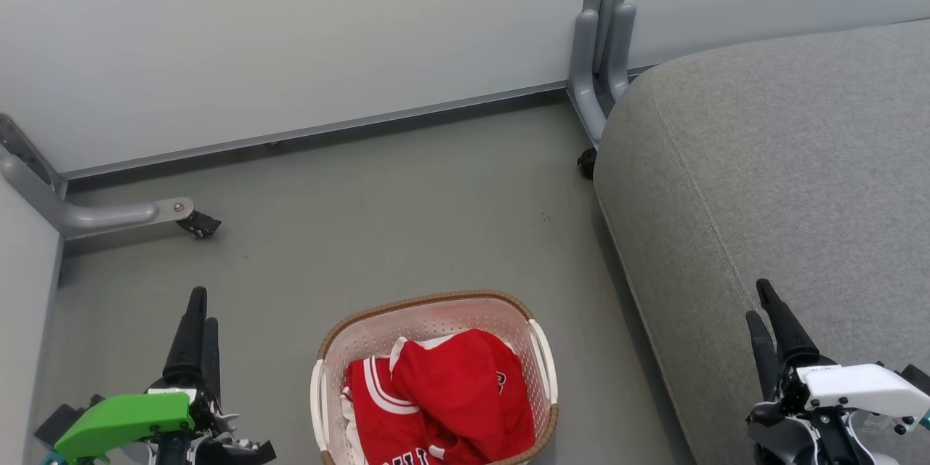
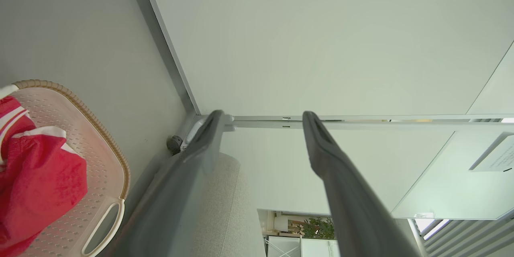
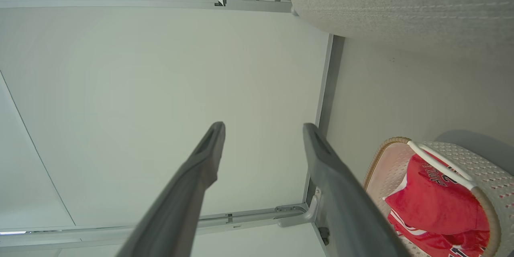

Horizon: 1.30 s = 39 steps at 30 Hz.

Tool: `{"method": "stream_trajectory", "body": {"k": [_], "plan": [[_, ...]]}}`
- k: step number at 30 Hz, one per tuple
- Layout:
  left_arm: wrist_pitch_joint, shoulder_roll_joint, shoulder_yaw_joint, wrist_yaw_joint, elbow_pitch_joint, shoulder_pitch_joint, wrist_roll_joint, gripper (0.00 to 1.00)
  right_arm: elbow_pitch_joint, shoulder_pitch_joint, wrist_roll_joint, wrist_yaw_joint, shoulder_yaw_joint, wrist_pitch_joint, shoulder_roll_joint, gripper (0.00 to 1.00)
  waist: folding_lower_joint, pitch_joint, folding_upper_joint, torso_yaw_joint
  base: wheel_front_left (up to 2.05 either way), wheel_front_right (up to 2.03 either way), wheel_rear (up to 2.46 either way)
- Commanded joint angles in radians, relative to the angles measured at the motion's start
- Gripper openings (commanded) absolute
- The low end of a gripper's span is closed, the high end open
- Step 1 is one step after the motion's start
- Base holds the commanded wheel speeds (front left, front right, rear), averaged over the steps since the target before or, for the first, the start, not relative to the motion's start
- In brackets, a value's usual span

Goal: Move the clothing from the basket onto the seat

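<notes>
The basket (image 1: 436, 305) stands on the grey floor at the bottom centre of the head view, cream-white with a brown rim. Inside it lies the red clothing (image 1: 450, 396): a lettered piece on top and a white-striped jersey (image 1: 374, 396) under it. The basket (image 2: 102, 144) and clothing (image 2: 36, 172) also show in the left wrist view, and in the right wrist view the basket (image 3: 482, 168) and clothing (image 3: 437, 200). The grey seat (image 1: 785, 160) fills the right side. My left gripper (image 1: 197, 309) is open, left of the basket. My right gripper (image 1: 759, 301) is open over the seat's left part.
Pale partition panels (image 1: 290, 36) stand behind, with a grey metal foot and caster (image 1: 196, 224) at left and a metal post (image 1: 599, 51) beside the seat's corner. Bare grey floor (image 1: 407, 211) lies between the basket and the panels.
</notes>
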<state>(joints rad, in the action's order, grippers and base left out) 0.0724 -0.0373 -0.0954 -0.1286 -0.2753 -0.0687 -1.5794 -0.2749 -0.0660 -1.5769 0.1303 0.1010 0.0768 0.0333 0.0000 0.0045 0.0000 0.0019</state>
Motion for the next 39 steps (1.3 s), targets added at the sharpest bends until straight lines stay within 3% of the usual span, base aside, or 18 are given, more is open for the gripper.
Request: {"method": "stream_trajectory", "body": {"k": [1, 12, 39], "plan": [[-0.011, -0.004, 0.002, 0.0, 0.023, -0.016, 0.024, 1.0, 0.025, -0.008, 0.023, 0.0, -0.003, -0.015, 0.008, 1.0, 0.0, 0.0, 0.0, 0.001, 0.0, 0.0, 0.0], [-0.06, -0.006, 0.023, 0.004, 0.05, -0.026, 0.195, 1.0, 0.064, -0.001, 0.186, 0.0, -0.014, -0.064, 0.01, 1.0, 0.0, 0.002, 0.0, 0.003, 0.0, 0.0, 0.0], [-0.159, -0.01, 0.153, 0.089, 0.108, -0.034, 0.765, 1.0, 0.136, 0.009, 0.721, 0.0, -0.08, -0.164, 0.013, 1.0, 0.0, 0.007, 0.0, 0.014, 0.0, 0.0, 0.0]]}}
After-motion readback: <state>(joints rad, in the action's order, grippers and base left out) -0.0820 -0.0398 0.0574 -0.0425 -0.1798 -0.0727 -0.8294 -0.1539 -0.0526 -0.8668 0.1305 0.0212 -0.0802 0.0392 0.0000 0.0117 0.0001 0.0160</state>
